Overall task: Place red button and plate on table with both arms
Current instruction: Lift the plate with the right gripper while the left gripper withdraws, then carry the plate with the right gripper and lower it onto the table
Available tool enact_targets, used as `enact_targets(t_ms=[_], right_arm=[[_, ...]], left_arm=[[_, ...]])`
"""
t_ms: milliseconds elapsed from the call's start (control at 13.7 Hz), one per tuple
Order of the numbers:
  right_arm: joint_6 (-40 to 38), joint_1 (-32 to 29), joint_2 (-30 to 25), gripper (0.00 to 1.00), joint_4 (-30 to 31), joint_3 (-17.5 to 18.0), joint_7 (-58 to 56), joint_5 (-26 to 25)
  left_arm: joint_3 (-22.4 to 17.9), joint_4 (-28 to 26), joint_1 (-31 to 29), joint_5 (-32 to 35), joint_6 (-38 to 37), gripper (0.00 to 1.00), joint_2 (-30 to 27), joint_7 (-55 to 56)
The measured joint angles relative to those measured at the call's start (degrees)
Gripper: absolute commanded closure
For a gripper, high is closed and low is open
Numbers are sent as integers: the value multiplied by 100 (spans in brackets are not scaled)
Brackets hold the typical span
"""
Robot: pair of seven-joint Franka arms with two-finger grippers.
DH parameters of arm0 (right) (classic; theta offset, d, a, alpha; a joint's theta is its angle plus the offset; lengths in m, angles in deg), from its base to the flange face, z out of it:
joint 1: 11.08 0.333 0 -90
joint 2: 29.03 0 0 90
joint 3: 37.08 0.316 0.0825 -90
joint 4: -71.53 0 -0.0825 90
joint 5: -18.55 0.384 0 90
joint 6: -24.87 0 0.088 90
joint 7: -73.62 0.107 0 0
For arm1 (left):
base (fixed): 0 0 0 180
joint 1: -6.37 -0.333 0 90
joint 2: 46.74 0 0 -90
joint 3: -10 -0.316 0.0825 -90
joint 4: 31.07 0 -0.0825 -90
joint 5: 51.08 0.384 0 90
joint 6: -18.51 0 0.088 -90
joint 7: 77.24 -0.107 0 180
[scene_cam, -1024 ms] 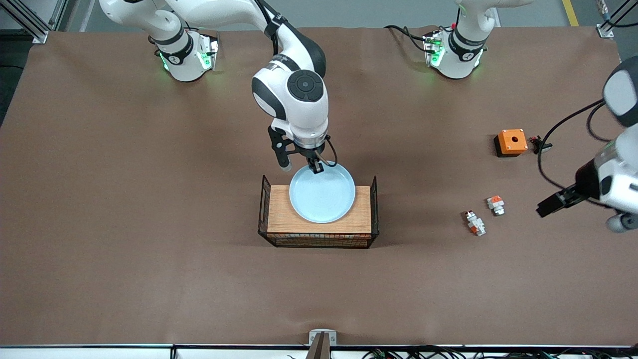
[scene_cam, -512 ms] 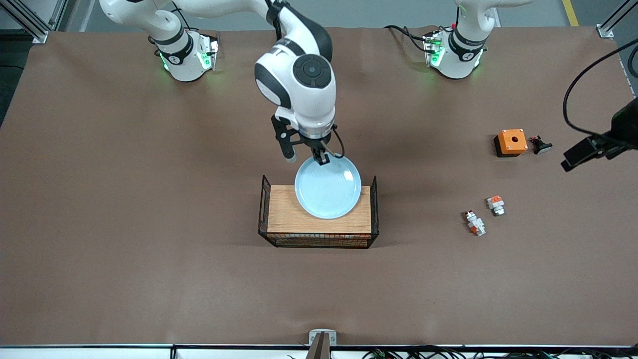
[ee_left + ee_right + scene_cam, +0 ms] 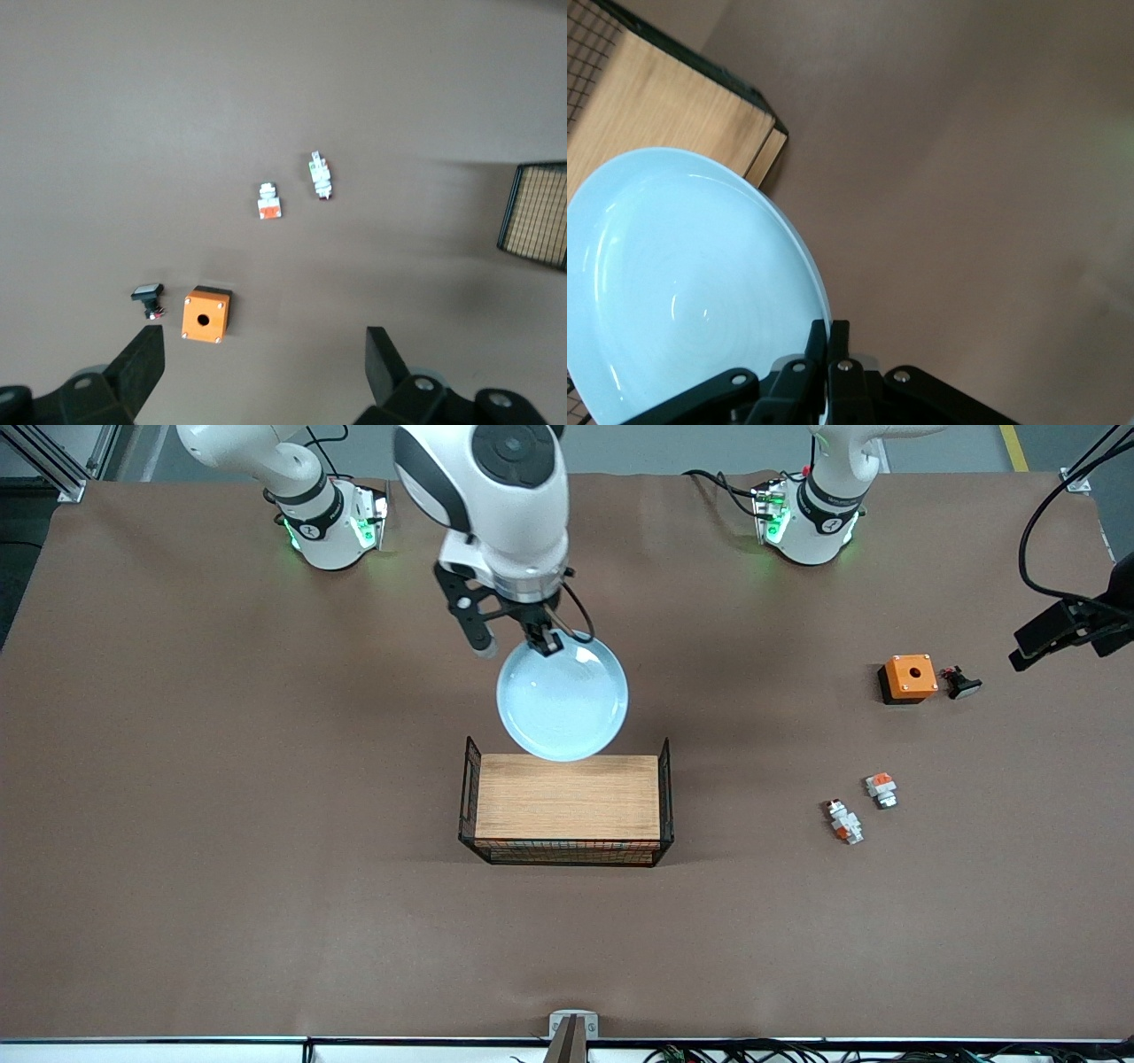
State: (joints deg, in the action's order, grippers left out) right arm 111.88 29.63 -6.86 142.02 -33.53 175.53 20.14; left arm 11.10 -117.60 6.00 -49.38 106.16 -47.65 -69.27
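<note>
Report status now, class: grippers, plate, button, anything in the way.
Right gripper shut on plate, over rack. Left gripper open, over orange box. Red button untouched on table. Nothing blocking.

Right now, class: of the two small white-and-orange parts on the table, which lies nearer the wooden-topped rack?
The red button, the longer part; the squatter piece lies farther from the rack.

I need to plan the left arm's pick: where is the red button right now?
The red button lies on the table toward the left arm's end, beside the squat white piece and nearer the front camera than the orange box.
</note>
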Motion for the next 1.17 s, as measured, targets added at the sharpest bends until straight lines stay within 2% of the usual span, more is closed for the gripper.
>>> enact_targets(t_ms=[293, 512, 878, 1171], right_arm=[[-980, -1028, -535, 100, -3, -70, -2531, 78], [-1207, -1882, -664, 99, -1, -98, -4500, 74], [-1060, -3273, -656, 99, 162, -116, -7050, 71], [-171, -4062, -587, 99, 762, -117, -8742, 70]], left_arm=[[0, -66, -1, 0, -336, 0, -137, -113], [129, -220, -8, 0, -392, 0, -190, -118], [249, -254, -71, 0, -420, 0, -336, -118], [272, -296, -70, 0, -434, 0, -428, -118]])
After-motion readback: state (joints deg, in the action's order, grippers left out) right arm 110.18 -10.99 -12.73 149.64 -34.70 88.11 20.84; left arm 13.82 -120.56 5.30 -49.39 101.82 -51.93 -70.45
